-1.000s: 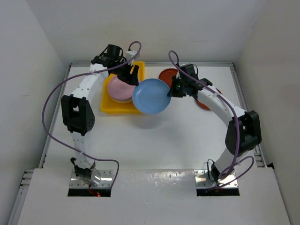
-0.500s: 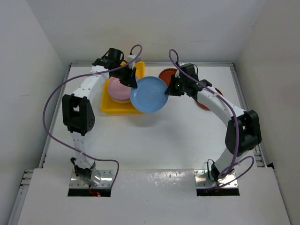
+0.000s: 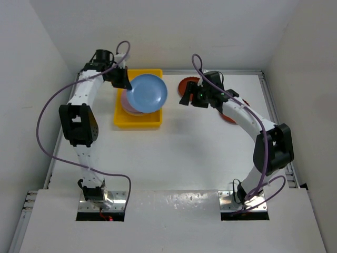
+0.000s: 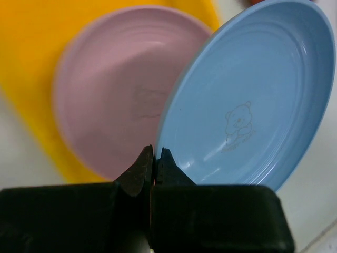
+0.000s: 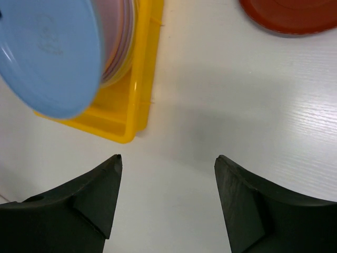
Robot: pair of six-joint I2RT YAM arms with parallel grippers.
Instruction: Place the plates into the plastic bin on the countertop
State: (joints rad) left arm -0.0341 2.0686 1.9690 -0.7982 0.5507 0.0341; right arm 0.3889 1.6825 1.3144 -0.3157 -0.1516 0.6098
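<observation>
Left end effector (image 4: 154,158) pinches the blue plate (image 4: 247,100) by its rim above the yellow bin (image 3: 138,122), upper left; right end effector (image 5: 168,161) stands wide, holding nothing.

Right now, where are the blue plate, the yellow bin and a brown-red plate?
blue plate (image 3: 149,91): top view, centre of its face.
yellow bin (image 3: 138,123): top view, bare near wall.
brown-red plate (image 5: 290,12): right wrist view, middle of its visible part.
</observation>
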